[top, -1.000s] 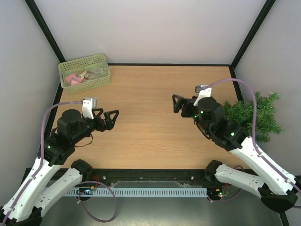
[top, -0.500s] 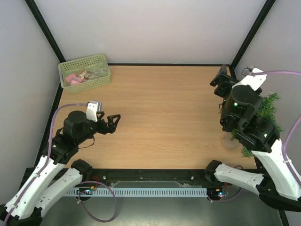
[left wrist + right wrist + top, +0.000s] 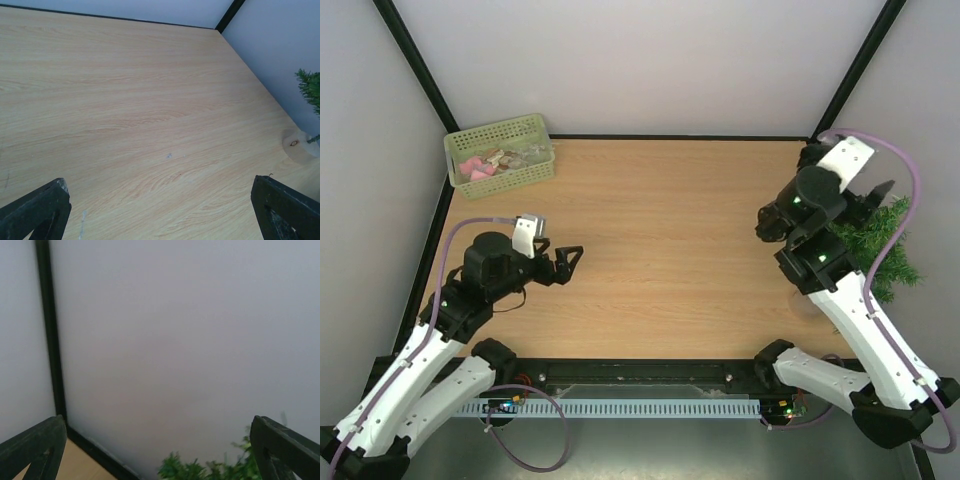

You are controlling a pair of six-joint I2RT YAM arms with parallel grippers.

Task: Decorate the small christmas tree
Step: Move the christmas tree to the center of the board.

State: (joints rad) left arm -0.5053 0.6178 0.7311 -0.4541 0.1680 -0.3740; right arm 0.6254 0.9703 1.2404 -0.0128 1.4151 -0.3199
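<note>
The small christmas tree lies just right of the right gripper, whose jaws are spread wide and hold nothing.

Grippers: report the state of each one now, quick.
Left gripper: open, holding nothing.
Right gripper: open, holding nothing.

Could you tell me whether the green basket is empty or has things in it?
Not empty: the top view shows pink pieces and paler ones inside the basket; what they are, I cannot tell.
</note>
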